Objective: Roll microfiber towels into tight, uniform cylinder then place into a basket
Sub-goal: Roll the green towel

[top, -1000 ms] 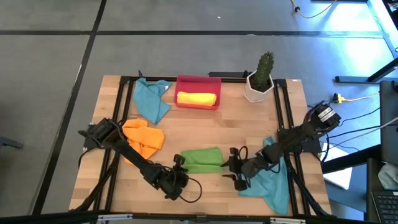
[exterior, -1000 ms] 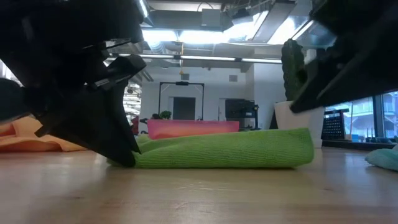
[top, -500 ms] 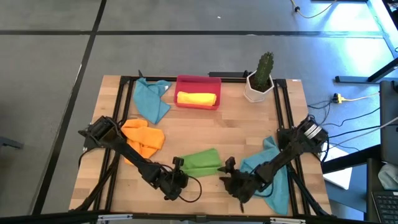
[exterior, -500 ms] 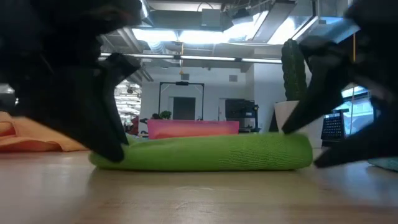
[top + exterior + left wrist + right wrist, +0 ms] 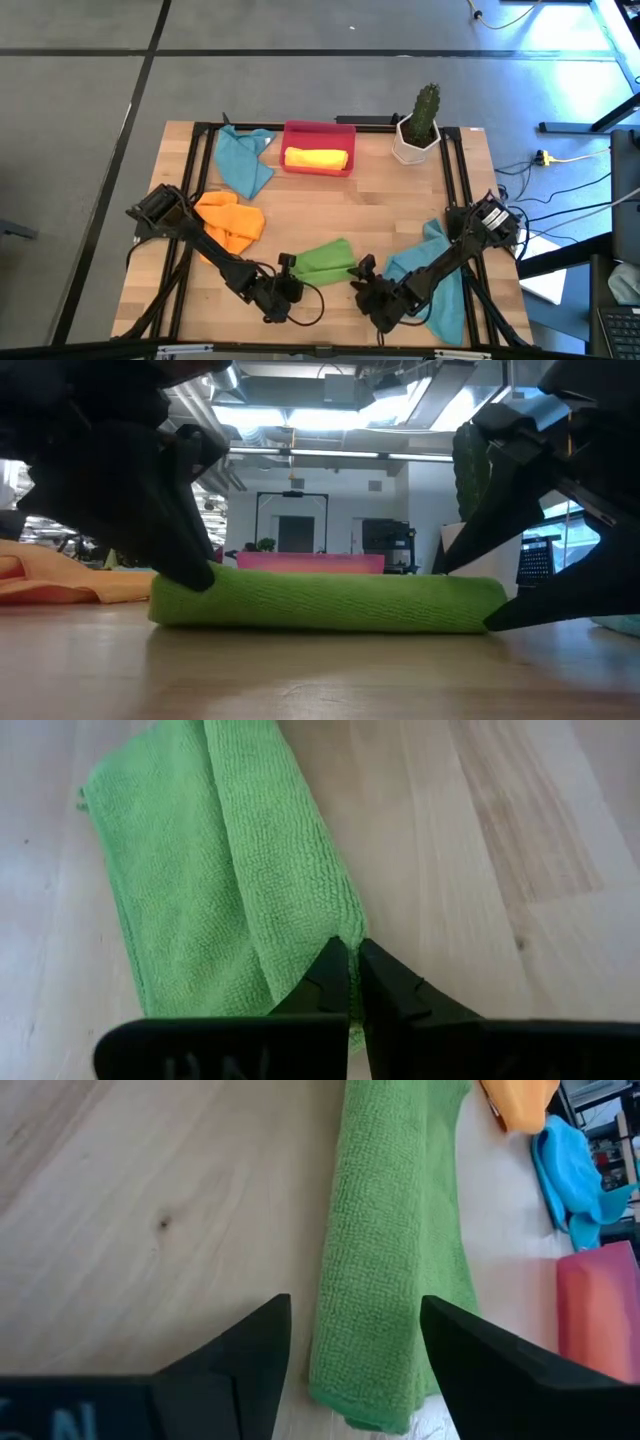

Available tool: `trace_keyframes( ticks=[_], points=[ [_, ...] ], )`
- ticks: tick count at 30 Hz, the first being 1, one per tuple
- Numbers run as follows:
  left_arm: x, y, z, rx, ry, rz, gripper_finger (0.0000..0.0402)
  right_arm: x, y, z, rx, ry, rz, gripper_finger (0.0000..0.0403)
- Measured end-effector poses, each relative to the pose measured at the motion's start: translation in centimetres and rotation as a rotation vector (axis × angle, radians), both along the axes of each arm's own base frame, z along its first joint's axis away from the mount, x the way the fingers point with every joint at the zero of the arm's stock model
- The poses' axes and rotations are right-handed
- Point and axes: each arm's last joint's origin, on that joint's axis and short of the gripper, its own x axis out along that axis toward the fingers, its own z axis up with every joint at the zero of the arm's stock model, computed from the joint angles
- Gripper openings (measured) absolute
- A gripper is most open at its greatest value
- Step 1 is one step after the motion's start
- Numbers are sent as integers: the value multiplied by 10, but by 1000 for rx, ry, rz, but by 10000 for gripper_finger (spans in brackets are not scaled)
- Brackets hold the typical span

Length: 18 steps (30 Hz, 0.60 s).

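At table's near edge, green towel (image 5: 325, 261) lies part-rolled between both grippers. Left gripper (image 5: 285, 268), jaws closed, tips pinching its left end. Right gripper (image 5: 362, 272), jaws spread, straddles the right end. Farther back, red basket (image 5: 319, 133) holds a rolled yellow towel (image 5: 316, 158).

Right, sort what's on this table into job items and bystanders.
Job items: green towel, yellow towel rolled in the red basket, orange towel, two blue towels.

Bystanders: cactus in its white pot.
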Motion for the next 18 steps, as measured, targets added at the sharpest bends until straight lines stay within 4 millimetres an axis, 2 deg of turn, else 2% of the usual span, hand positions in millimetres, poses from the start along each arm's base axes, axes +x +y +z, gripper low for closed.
trace_keyframes(
  ticks=[9, 18],
  points=[
    [1, 2, 4, -28, -7, 22, 0, -2, 7, 8, 104, 8, -95, 216],
    [3, 4, 4, -49, 3, 26, 0, 9, 14, 24, 195, 82, -128, 158]
  ],
)
